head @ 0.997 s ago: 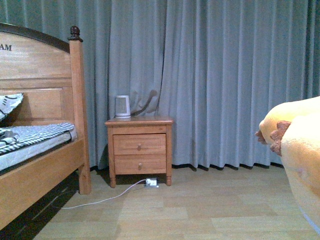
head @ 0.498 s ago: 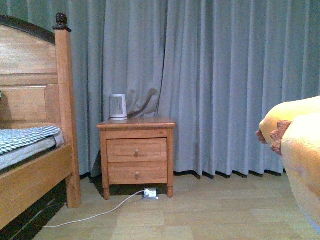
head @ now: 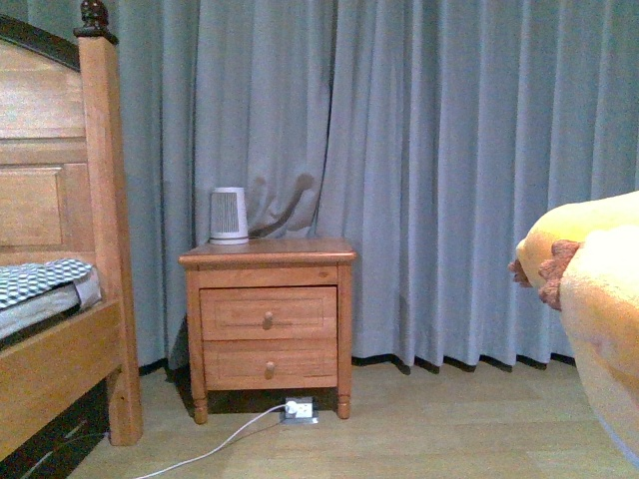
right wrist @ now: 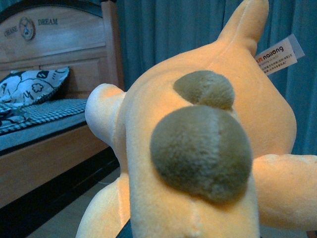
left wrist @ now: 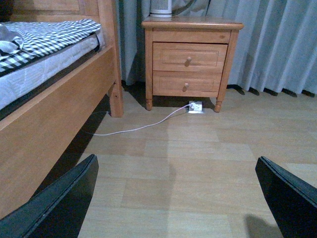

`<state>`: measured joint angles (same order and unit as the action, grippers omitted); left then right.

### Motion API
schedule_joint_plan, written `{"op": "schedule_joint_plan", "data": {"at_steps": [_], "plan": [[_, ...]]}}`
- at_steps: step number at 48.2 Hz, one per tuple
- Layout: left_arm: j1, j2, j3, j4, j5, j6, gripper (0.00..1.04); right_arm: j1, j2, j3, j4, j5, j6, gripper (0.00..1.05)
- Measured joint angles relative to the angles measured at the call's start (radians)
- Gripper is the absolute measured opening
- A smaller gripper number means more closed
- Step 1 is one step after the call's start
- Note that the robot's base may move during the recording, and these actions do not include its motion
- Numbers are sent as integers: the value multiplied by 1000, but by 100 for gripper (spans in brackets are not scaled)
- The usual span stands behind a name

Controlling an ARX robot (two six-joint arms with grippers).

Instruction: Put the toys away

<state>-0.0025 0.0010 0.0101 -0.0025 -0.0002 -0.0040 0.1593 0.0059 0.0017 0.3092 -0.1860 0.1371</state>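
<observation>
two dark fingers point(left wrist: 64, 198) of the left gripper point(left wrist: 176, 160) stand wide apart above the wooden floor point(left wrist: 208, 198), with nothing between them. the orange-yellow plush toy point(right wrist: 198, 148) fills the right wrist view and hides the right gripper, so i cannot tell its grip. in the front view the toy is at the right edge, off the floor. farther off are the bed point(head: 60, 359), then a nightstand point(head: 268, 319) with a white device point(head: 229, 215) on top, against blue-grey curtains point(head: 449, 150).

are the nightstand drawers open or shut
Shut. Both drawers of the nightstand sit flush with its frame, no gap showing, in the front and left wrist views.
</observation>
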Motion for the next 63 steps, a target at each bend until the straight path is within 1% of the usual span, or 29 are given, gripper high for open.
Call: {"op": "schedule_joint_plan", "data": {"at_steps": [63], "plan": [[1,0,0,0,0,0,99,0,0,0,-2,2,0,8]]}}
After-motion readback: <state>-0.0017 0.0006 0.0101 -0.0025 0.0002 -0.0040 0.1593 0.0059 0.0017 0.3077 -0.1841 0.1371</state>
